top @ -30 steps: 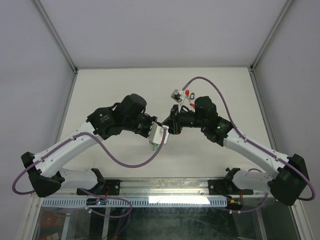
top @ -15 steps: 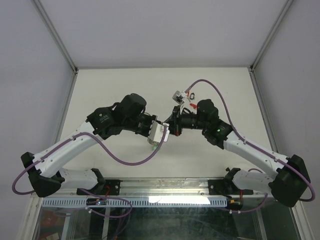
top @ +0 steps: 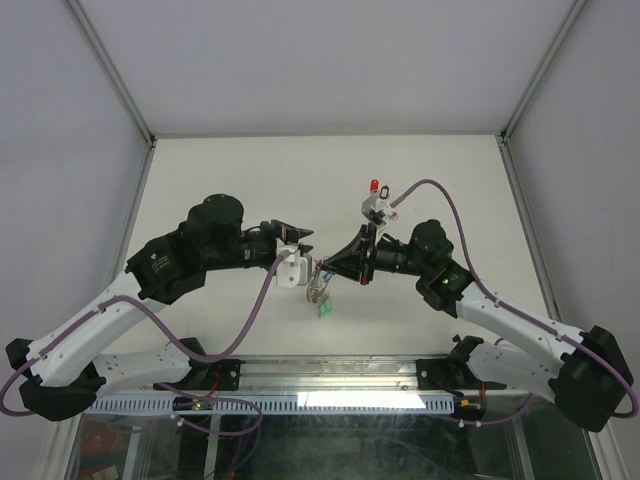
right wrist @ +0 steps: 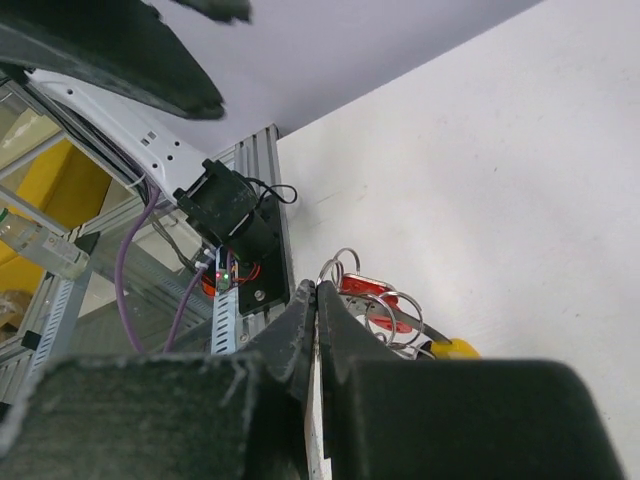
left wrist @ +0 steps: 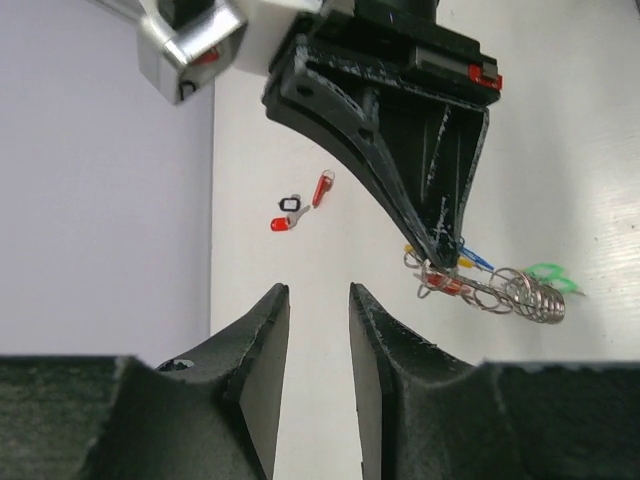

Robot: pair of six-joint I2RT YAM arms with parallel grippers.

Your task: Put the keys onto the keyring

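Your right gripper (left wrist: 440, 258) is clamped on the keyring (left wrist: 510, 292), which hangs from its tips between the arms; your left gripper (left wrist: 318, 295) stands parted and empty. Expect light, springy, slippery wire that swings, so grip its stiffer yellow part (right wrist: 450, 348).

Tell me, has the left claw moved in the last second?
Yes. The left gripper has risen higher above the table, close to the right gripper, which holds the keyring.

White table (top: 220, 170), pale grey walls (top: 300, 60), aluminium frame posts (top: 110, 68).
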